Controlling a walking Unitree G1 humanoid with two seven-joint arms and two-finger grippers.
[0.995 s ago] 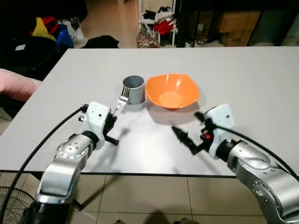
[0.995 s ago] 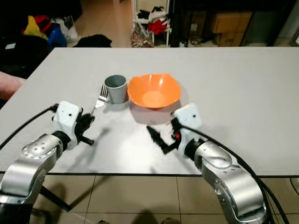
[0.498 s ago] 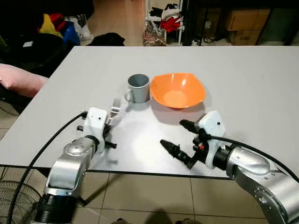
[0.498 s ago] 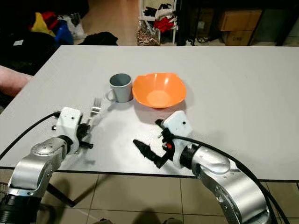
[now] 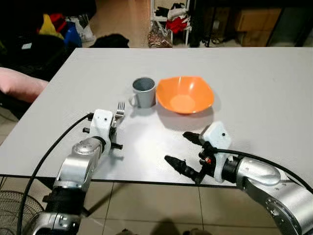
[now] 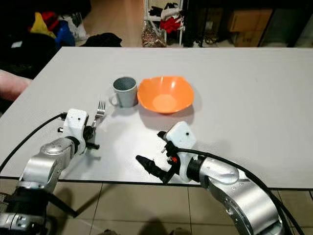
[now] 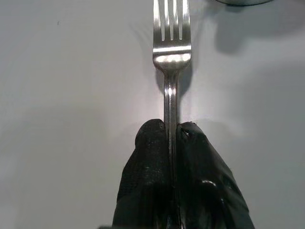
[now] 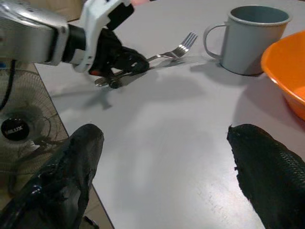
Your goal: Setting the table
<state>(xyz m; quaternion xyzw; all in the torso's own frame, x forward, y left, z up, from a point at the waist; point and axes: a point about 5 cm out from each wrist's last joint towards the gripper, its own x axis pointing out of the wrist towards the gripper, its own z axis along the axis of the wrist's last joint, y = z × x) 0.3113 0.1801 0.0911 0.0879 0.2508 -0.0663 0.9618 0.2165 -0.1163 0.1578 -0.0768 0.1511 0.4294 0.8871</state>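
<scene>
A silver fork (image 7: 171, 52) is held by its handle in my left gripper (image 7: 170, 131), which is shut on it. Its tines point toward the grey mug (image 5: 144, 92), and the fork (image 5: 120, 108) lies low over the white table (image 5: 254, 88), just left of and nearer than the mug. An orange bowl (image 5: 186, 94) stands directly right of the mug. My right gripper (image 5: 188, 152) hovers open near the table's front edge, in front of the bowl, with nothing between its fingers (image 8: 76, 162).
A person's arm (image 5: 19, 83) rests by the table's left edge. A floor fan (image 8: 19, 129) stands below the near left corner. Bags and clothes (image 5: 58, 29), a rack (image 5: 171, 19) and cardboard boxes (image 5: 249, 22) lie beyond the table's far edge.
My left gripper has drawn the fork back from the mug toward the near edge. The right gripper has pulled back toward the front edge, still open. The camera has shifted slightly.
</scene>
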